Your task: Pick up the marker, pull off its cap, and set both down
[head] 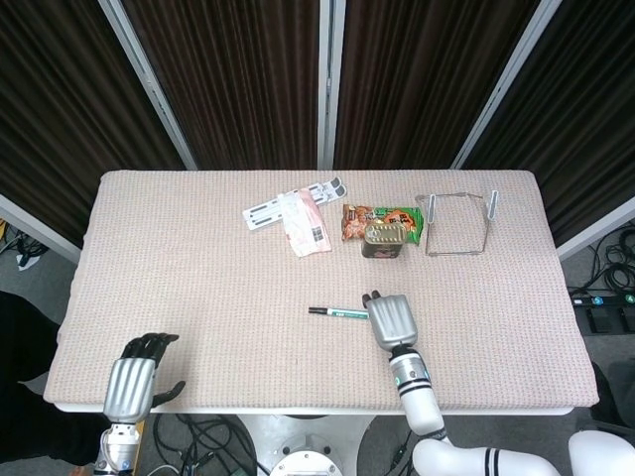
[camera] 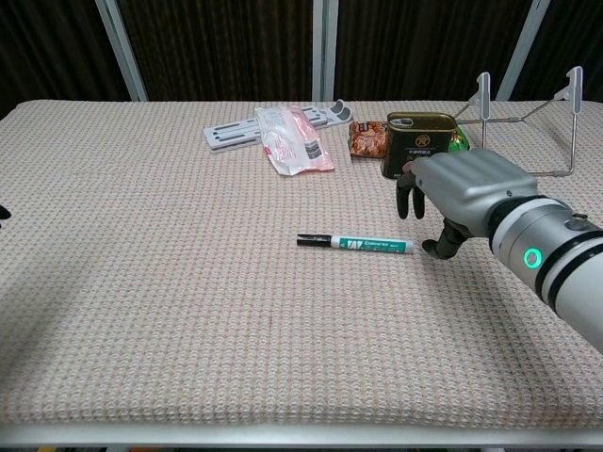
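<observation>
One green-and-white marker (camera: 355,245), black cap pointing left, lies at frame centre on the woven table cover (camera: 170,311). Just right of it hangs the right hand (camera: 450,193), fingers apart and pointing down, holding nothing. At lower left, the left hand (head: 132,379) is loosely curled and empty.

A capped green-and-white marker (camera: 355,244) lies flat mid-table, its black cap (camera: 314,240) pointing left.

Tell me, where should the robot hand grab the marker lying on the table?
Probably the green-and-white barrel of the marker, not the black cap end. It lies flat, barrel end nearest the right hand, so pinching from above across its thin width suits, leaving the cap free to pull off.
</observation>
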{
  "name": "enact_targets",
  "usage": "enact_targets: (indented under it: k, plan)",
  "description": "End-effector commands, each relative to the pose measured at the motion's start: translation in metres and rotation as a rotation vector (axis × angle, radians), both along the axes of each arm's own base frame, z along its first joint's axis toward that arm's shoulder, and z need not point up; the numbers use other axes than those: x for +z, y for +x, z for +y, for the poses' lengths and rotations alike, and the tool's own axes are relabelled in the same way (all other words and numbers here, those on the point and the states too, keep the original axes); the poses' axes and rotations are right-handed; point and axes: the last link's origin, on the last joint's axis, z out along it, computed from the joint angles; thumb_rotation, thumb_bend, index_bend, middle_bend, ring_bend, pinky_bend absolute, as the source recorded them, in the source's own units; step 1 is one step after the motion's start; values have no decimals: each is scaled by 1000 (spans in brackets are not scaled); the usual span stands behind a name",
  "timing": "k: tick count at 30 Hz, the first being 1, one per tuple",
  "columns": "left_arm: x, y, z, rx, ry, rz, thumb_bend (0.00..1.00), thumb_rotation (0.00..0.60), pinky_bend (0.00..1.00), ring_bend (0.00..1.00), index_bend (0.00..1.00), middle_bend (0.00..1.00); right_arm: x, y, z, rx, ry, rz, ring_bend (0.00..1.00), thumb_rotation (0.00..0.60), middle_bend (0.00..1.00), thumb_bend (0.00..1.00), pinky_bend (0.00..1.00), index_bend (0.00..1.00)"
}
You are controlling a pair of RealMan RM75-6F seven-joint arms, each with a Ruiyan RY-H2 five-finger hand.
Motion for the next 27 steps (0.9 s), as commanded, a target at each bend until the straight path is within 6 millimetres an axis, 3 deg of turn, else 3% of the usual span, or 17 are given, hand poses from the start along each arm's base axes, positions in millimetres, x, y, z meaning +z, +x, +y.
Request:
enact_targets:
  k: [1,27]
  plan:
    - [0,-1,0,2,-2,-1,16,600,269,216,273,283,-10,3,-4,-14,1,5,644,600,409,243,823,431]
    - [-2,-9,-3,30,-19,-8,15,600,272,215,278,283,-49,13,-9,-36,-7,-8,641,600,446,284,813,464]
